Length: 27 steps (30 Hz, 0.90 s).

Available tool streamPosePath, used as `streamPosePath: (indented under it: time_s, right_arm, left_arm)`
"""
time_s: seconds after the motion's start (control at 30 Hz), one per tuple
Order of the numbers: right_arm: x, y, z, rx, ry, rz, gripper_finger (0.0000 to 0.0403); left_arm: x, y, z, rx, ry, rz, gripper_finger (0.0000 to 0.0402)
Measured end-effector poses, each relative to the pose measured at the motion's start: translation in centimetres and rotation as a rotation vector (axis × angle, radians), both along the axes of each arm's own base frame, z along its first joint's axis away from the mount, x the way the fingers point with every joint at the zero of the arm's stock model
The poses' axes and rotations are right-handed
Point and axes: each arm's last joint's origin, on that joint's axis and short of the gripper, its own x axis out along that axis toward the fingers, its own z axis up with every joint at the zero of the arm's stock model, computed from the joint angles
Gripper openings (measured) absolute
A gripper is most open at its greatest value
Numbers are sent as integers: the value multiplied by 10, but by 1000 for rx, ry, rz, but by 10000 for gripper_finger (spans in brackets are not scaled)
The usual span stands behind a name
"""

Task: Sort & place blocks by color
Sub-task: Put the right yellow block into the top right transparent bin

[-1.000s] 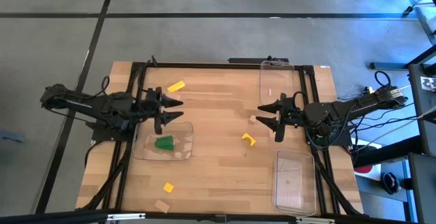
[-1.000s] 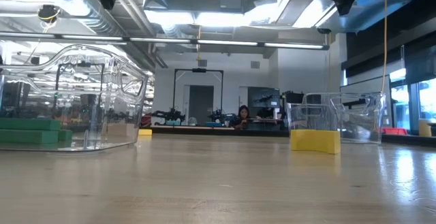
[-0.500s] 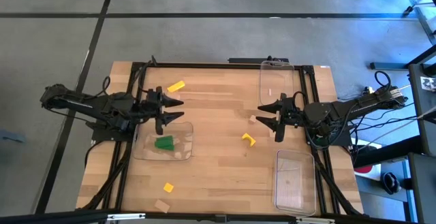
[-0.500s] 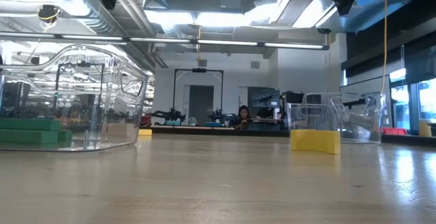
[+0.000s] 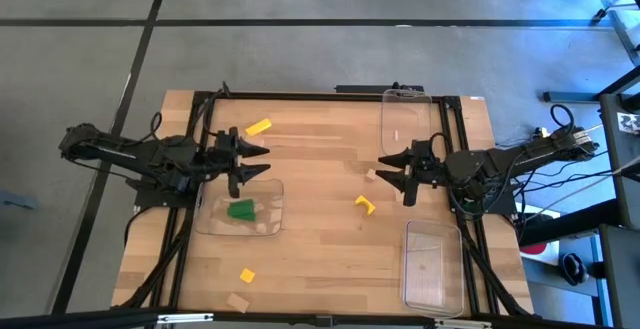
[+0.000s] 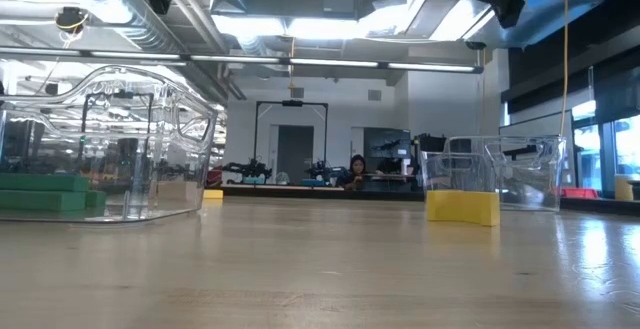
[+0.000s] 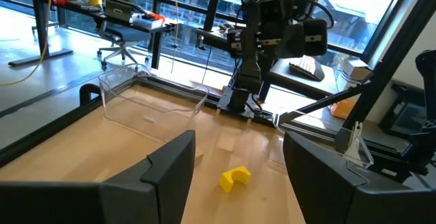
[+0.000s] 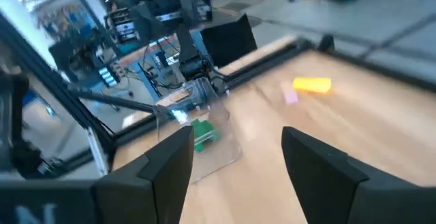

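in the clear tray [image 5: 268, 209] on the left side of the surface [image 5: 320, 249] lie the green blocks [image 5: 240, 209], the only pieces that look sorted so far; the low view shows them as a flat green stack behind the tray's wall. the other blocks are loose on the wood. a long yellow block [image 5: 259, 127] lies near the far edge, beyond the left arm. a yellow arch-shaped block [image 5: 364, 205] sits near the middle, and a small tan block [image 5: 370, 176] rests just beside the right gripper's fingertips. toward the near edge a small yellow block [image 5: 247, 276] and a tan block [image 5: 237, 302] lie well apart from any tray.

two more clear trays stand on the right side, one at the far edge [image 5: 405, 119] and one toward the near edge [image 5: 433, 264], and neither seems to hold anything. so by my reading one colour is placed, while yellow and tan have not been started: three yellow pieces and at least four tan ones are left in view.

the left gripper [image 5: 255, 160] hangs by the far edge of the green tray with its fingers spread and nothing between them. the right gripper [image 5: 392, 169] hovers over the surface, spread and empty too, pointing toward the middle.
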Motion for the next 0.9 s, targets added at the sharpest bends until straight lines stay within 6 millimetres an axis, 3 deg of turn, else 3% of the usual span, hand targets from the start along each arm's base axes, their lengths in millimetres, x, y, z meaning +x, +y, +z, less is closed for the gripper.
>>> streamPosePath:
  time_s: [0.1, 0.23, 0.53, 0.9]
  right_arm:
    - [4, 1, -8, 97, 92, 46, 225]
    - [17, 8, -18, 206, 362, 82, 225]
    - [68, 20, -55, 166, 855, 49, 225]
    - [99, 9, -111, 205, 1072, -37, 225]
  left_arm:
    - [0, 0, 0, 0, 0, 1, 214]
    - [0, 0, 0, 0, 0, 1, 214]
    - [0, 0, 0, -1, 0, 1, 214]
    - [0, 0, 0, -5, -1, 1, 214]
